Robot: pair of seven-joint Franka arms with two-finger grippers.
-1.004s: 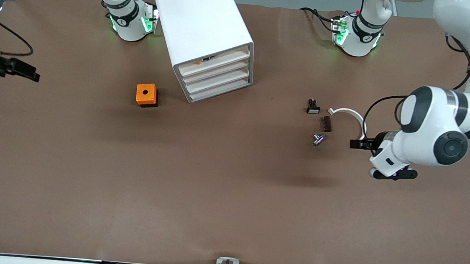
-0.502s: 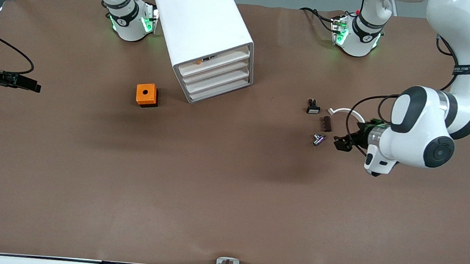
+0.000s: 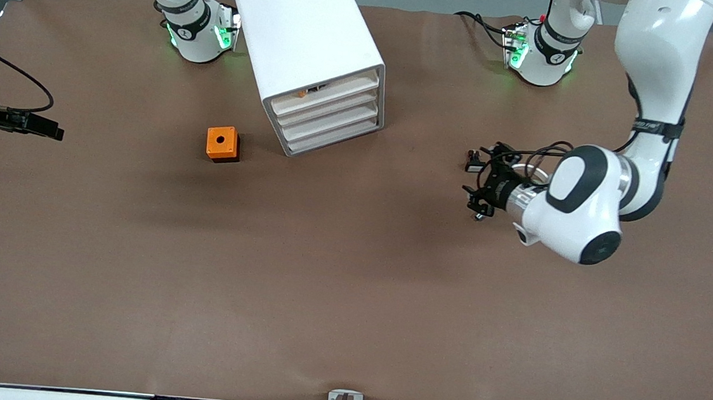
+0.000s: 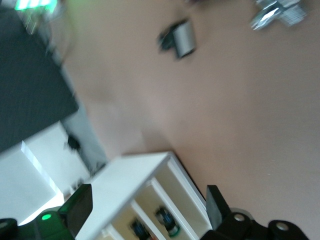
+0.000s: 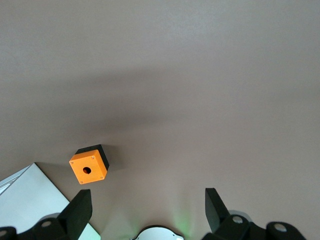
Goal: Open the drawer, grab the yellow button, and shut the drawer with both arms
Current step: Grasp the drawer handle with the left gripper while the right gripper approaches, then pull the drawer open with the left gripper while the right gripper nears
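Observation:
The white cabinet (image 3: 309, 37) stands near the robots' bases, its four drawers facing the left arm's end. The top drawer (image 3: 330, 91) sits flush with the others, and an orange speck, the button (image 3: 301, 93), shows at its end. My left gripper (image 3: 476, 189) hangs open over small loose parts, with nothing between its fingers. In the left wrist view the cabinet's drawer fronts (image 4: 172, 197) show between the open left gripper (image 4: 147, 210). My right gripper (image 3: 50, 131) hangs open and empty over the right arm's end of the table. The right gripper (image 5: 147, 210) is also open in its wrist view.
An orange cube with a hole (image 3: 222, 143) (image 5: 89, 165) lies beside the cabinet, nearer the front camera. Under the left gripper lie a black-and-white part (image 3: 474, 165) (image 4: 179, 39) and a metal part (image 3: 478, 215) (image 4: 277, 11). A white curved handle is mostly covered by the wrist.
The left arm has swung toward the cabinet, and its gripper now points at the drawers from over the small parts. The right gripper has shifted slightly. Both stay open.

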